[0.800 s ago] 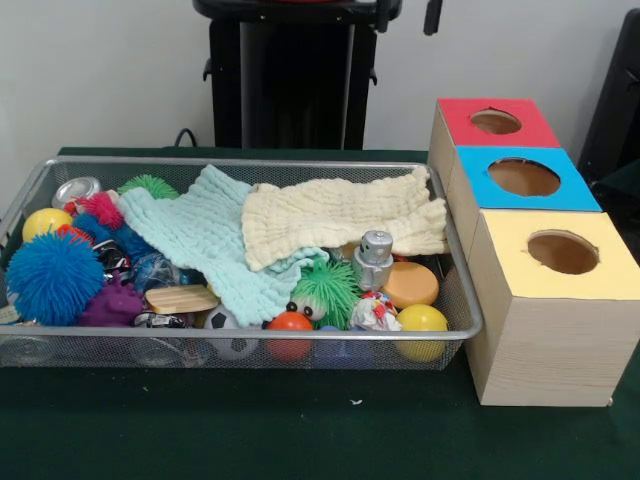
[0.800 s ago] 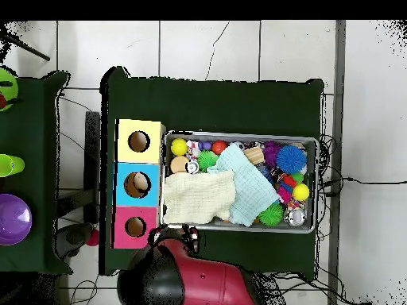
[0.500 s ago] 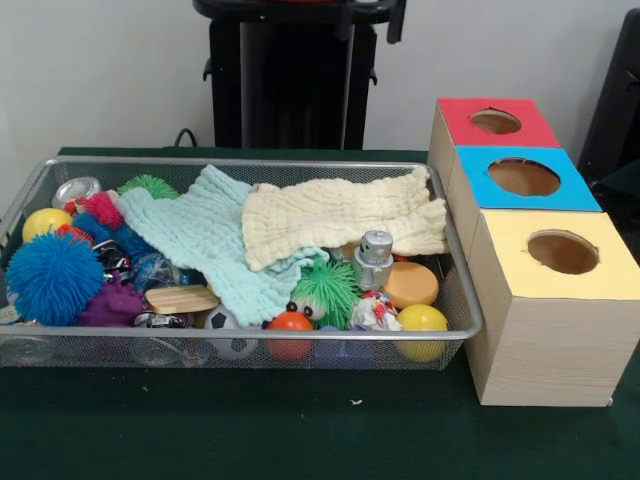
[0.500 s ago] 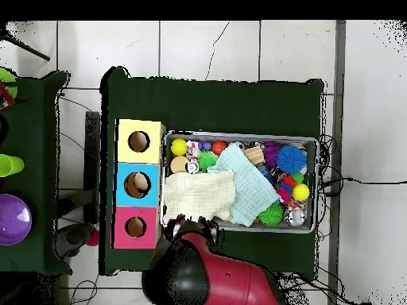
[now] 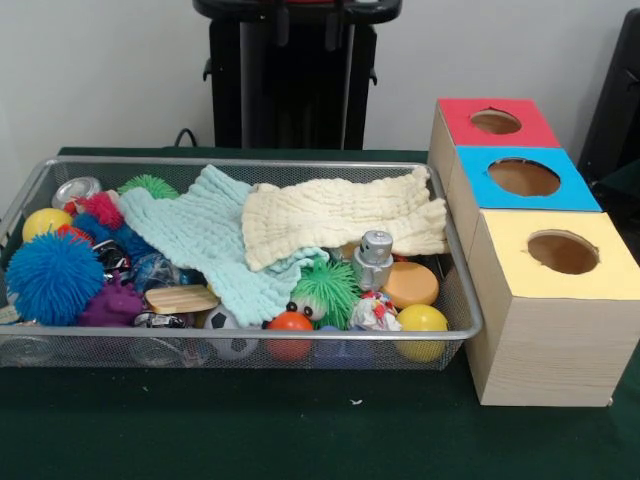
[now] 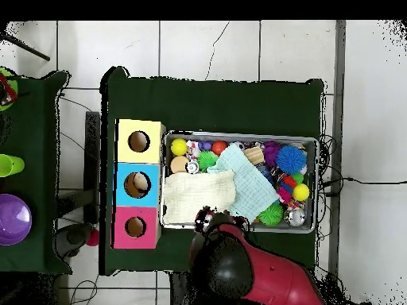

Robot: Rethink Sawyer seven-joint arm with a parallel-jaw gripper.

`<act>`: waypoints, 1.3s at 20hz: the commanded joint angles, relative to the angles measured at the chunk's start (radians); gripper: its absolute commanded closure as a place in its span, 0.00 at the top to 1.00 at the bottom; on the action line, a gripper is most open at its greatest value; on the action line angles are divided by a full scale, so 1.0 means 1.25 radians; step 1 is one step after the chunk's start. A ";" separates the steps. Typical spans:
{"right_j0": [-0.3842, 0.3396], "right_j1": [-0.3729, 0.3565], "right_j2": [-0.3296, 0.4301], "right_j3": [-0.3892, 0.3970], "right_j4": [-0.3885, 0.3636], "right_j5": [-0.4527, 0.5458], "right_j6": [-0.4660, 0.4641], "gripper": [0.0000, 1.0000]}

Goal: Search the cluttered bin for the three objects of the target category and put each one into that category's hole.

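Note:
A wire mesh bin point(image 5: 240, 334) holds a cream cloth point(image 5: 340, 215) and a light teal cloth point(image 5: 205, 240) lying over a heap of toys. Showing around them are a blue spiky ball point(image 5: 52, 275), a green fuzzy toy with eyes point(image 5: 325, 288), a silver metal piece point(image 5: 374, 258), an orange disc point(image 5: 410, 283) and yellow balls point(image 5: 422, 320). Beside the bin stand three boxes with a red hole point(image 5: 495, 121), a blue hole point(image 5: 523, 177) and a yellow hole point(image 5: 563, 251). My gripper point(image 5: 306, 28) hangs high, open and empty. From overhead, the gripper point(image 6: 211, 218) is over the bin's rim by the cloths.
In the bin's left end lie a purple spiky toy point(image 5: 112, 303), a wooden block point(image 5: 180, 298), a small soccer ball point(image 5: 228, 325), a metal can point(image 5: 75, 190) and a green spiky ball point(image 5: 150, 185). A second table carries a purple bowl point(image 6: 12, 218) and a green cup point(image 6: 8, 165).
The arm has swung from beside the red box to the bin's edge over the cloths. In the front view its fingertips have slid left along the top. Nothing in the bin moved.

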State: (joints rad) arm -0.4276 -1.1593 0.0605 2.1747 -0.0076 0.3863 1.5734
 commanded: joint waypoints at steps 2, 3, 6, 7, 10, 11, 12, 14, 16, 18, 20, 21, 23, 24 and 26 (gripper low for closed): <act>-0.169 0.024 0.178 -0.013 -0.020 -0.059 -0.071 1.00; -0.187 0.024 0.190 -0.015 -0.030 -0.056 -0.080 1.00; -0.231 0.034 0.212 -0.028 -0.056 -0.035 -0.099 1.00; -0.245 0.042 0.221 -0.036 -0.065 -0.024 -0.108 1.00; -0.279 0.060 0.243 -0.048 -0.089 -0.019 -0.109 1.00; -0.282 0.065 0.242 -0.057 -0.103 -0.011 -0.106 1.00; -0.283 0.071 0.239 -0.067 -0.113 -0.004 -0.103 1.00; -0.291 0.080 0.242 -0.072 -0.136 -0.006 -0.096 1.00; -0.296 0.091 0.237 -0.080 -0.166 -0.007 -0.091 1.00; -0.307 0.106 0.235 -0.080 -0.193 -0.020 -0.084 1.00; -0.314 0.128 0.231 -0.083 -0.225 -0.035 -0.078 1.00; -0.314 0.136 0.228 -0.079 -0.246 -0.048 -0.073 1.00; -0.307 0.154 0.214 -0.083 -0.282 -0.073 -0.053 1.00; -0.308 0.164 0.212 -0.084 -0.294 -0.084 -0.044 1.00; -0.305 0.175 0.208 -0.092 -0.316 -0.088 -0.033 1.00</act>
State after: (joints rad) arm -0.7993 -1.0324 0.2720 2.1159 -0.2841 0.3474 1.5734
